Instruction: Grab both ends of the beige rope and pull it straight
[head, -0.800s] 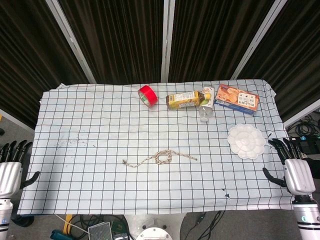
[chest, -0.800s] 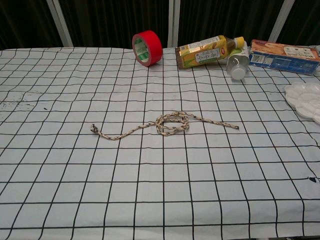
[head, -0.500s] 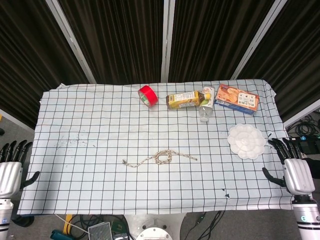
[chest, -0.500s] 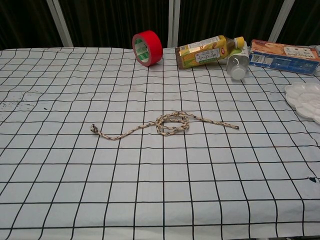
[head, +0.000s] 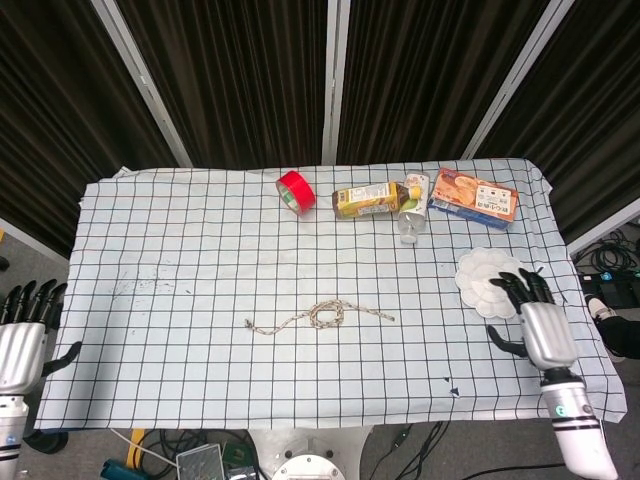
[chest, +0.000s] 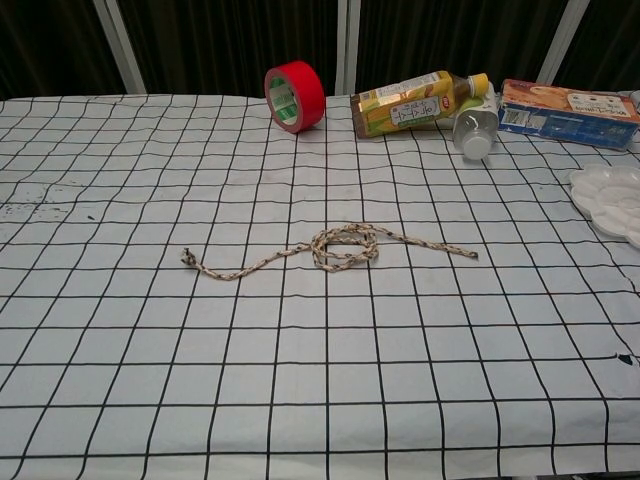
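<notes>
The beige rope (head: 320, 317) lies on the checked tablecloth near the table's middle, with a loose loop (chest: 345, 246) in it and both ends free. Its left end (chest: 186, 257) and right end (chest: 470, 254) rest flat on the cloth. My right hand (head: 532, 322) hovers over the table's right side, fingers spread and empty, far to the right of the rope. Off the table's left edge, my left hand (head: 20, 338) is also open with nothing in it. Neither hand shows in the chest view.
A red tape roll (head: 295, 191), a lying yellow-labelled bottle (head: 372, 200), a clear bottle (head: 411, 219) and an orange box (head: 473, 197) line the far edge. A white flower-shaped palette (head: 484, 276) sits at the right, just beyond my right hand.
My right hand has moved left and forward from beside the table's right edge to over the cloth near the palette. The left hand and the rope have not moved.
</notes>
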